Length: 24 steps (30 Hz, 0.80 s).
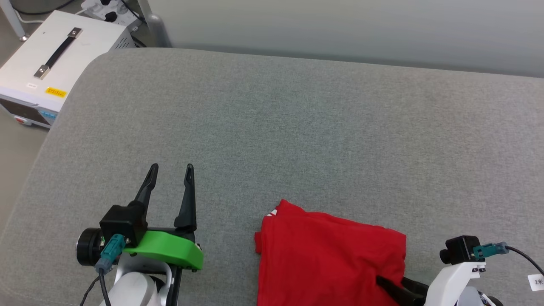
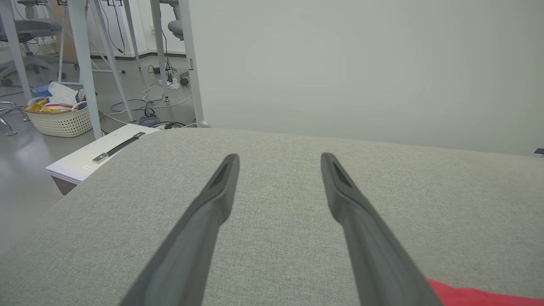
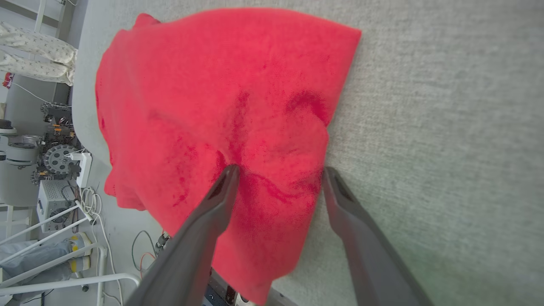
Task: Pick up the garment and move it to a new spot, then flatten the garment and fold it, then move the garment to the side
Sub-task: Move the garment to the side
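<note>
The garment [image 1: 327, 259] is a rumpled red heap at the near edge of the grey padded table [image 1: 297, 127], with a bit of white trim at its far left corner. In the right wrist view, my right gripper [image 3: 280, 172] is open and its tips are down at the garment [image 3: 221, 106]. One finger rests on the wrinkled cloth and the other is at its edge. A dark finger [image 1: 389, 287] of it shows over the cloth's near right part. My left gripper [image 1: 171, 168] stands open and empty to the garment's left, above bare table [image 2: 279, 158].
A white box with a black handle [image 1: 51, 59] stands on the floor off the table's far left corner. A pale wall runs along the table's far side. Desk legs, cables and a basket [image 2: 59, 117] are on the floor to the left.
</note>
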Motion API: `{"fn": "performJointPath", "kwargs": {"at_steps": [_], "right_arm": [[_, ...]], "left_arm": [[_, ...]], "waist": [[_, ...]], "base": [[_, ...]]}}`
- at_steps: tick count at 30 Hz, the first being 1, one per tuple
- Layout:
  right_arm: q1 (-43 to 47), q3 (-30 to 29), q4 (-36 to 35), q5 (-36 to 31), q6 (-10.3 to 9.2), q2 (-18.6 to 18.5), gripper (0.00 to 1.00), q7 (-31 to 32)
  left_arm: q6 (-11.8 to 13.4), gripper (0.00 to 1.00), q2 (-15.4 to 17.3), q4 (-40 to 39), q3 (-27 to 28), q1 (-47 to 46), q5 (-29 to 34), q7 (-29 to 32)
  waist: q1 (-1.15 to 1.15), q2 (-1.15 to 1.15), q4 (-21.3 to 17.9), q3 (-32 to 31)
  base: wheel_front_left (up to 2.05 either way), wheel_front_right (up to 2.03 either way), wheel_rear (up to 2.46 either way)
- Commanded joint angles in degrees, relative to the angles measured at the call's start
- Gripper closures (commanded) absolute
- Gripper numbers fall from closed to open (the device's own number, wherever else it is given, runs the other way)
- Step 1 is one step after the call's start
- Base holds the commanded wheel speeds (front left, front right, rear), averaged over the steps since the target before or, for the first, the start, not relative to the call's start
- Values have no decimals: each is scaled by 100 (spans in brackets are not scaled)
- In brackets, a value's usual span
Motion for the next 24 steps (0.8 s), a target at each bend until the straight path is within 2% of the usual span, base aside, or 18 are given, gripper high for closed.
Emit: {"fn": "performJointPath", "kwargs": {"at_steps": [1,7,8,9,10,11,18,24], "right_arm": [[-117,47,72,61,1,-13,0,36],[-296,245,439,211,1,24,0,228],[-310,259,483,226,1,31,6,259],[-333,280,522,226,1,28,59,280],[-349,294,544,237,1,34,77,282],[-365,312,566,267,1,47,100,289],[-450,392,407,313,1,2,100,202],[-504,327,130,102,1,-249,100,137]], "left_arm": [[-43,0,-59,7,37,-117,70,-33],[-178,0,-232,68,147,-188,192,-33],[-198,0,-257,78,164,-191,208,-33],[-221,0,-284,91,185,-192,228,-33],[-240,0,-304,103,203,-193,243,-33],[-265,0,-328,119,223,-192,262,-33],[-390,0,-420,246,324,-106,343,-33],[-443,0,-447,274,390,9,406,-33]], "waist": [[-1,0,133,164],[-1,0,207,316],[-1,0,210,328],[-1,0,213,339],[-1,0,213,343],[-1,0,215,342],[-1,0,157,148],[-1,0,-26,-68]], "base": [[0,0,0],[0,0,0],[0,0,0],[0,0,0],[0,0,0],[0,0,0],[0,0,0],[0,0,0]]}}
